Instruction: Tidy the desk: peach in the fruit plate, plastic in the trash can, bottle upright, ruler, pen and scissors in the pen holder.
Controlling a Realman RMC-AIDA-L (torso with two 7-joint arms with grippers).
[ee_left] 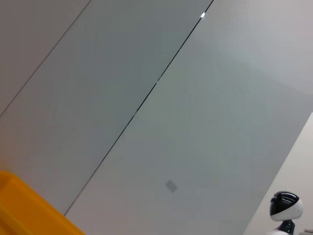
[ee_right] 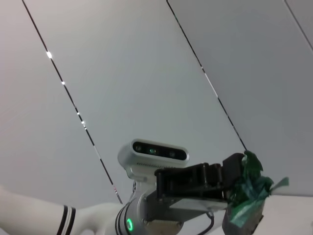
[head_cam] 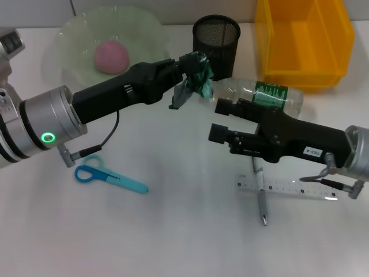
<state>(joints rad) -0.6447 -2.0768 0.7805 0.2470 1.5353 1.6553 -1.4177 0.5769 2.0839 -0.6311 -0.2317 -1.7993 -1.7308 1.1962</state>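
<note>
The peach (head_cam: pixel 111 56) already sits in the fruit plate (head_cam: pixel 75 34). The left claw (head_cam: pixel 193 66) is clamped on the crumpled green plastic (head_cam: pixel 199 78), held up beside the pen holder (head_cam: pixel 216 36), not yet over the trash can (head_cam: pixel 302 40). The right claw (head_cam: pixel 222 121) is spread wide by the lying bottle (head_cam: pixel 259 95). Scissors (head_cam: pixel 109 176), ruler (head_cam: pixel 285 188) and pen (head_cam: pixel 260 199) remain on the tabletop (head_cam: pixel 184 236).
</note>
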